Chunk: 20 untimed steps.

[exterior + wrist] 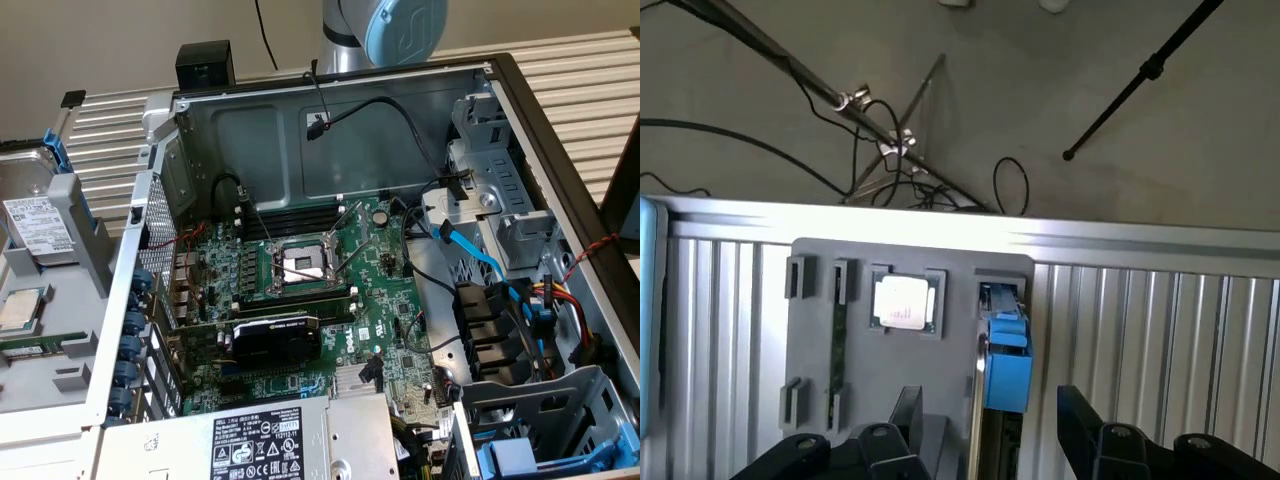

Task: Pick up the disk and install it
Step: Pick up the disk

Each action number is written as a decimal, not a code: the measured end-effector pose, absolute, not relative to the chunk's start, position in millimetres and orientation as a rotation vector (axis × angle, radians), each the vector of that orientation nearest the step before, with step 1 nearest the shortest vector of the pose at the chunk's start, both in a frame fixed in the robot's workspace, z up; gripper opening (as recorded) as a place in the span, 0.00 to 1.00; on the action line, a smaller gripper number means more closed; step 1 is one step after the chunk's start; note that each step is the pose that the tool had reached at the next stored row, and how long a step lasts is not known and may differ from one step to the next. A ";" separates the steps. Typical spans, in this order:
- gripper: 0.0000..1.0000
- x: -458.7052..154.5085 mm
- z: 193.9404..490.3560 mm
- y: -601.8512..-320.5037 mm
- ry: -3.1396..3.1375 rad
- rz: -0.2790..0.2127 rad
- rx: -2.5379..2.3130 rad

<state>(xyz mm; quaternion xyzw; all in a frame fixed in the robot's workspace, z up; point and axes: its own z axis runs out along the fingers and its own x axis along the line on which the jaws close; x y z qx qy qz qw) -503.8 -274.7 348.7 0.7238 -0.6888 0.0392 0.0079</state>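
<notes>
1. The jaws stand wide apart and hold nothing. Their two black angular fingers [1085,430] point down at the tray, one on each side of the disk.
2. The flat silver-grey metal disk [1006,365], with a blue plastic carrier frame, stands on edge in a slot of the flat grey plastic holder tray [940,262]. It lines up with the gap between the jaws, and neither finger appears to touch it.
3. Just beside the disk, a small square silver processor chip [904,302] lies flat in a square recess of the tray. Beyond the chip, a thin green memory strip [838,335] sits on edge in a narrow slot.
4. The tray rests on a ribbed pale metal counter [1160,330]. Past the counter's bright edge rail lies a dull grey floor [1120,60] with black cables and thin stand legs.
5. In the exterior view the disk [35,225] is at nine o'clock. Its white printed label is visible and the blue frame runs along its edge.
6. A light-blue rounded joint cap of the arm [400,30], on a smooth silver tube, shows at twelve o'clock, behind the case.
7. The open grey sheet-metal computer case [330,120] lies at the centre of the exterior view. It holds a green motherboard [400,330] and a black boxy graphics card [275,340] toward six o'clock.
</notes>
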 end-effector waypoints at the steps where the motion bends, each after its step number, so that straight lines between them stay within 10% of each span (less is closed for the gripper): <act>1: 0.65 -503.7 347.5 -276.4 -2.157 0.115 2.266; 20: 0.65 -489.9 339.1 -284.9 -2.174 -0.045 2.278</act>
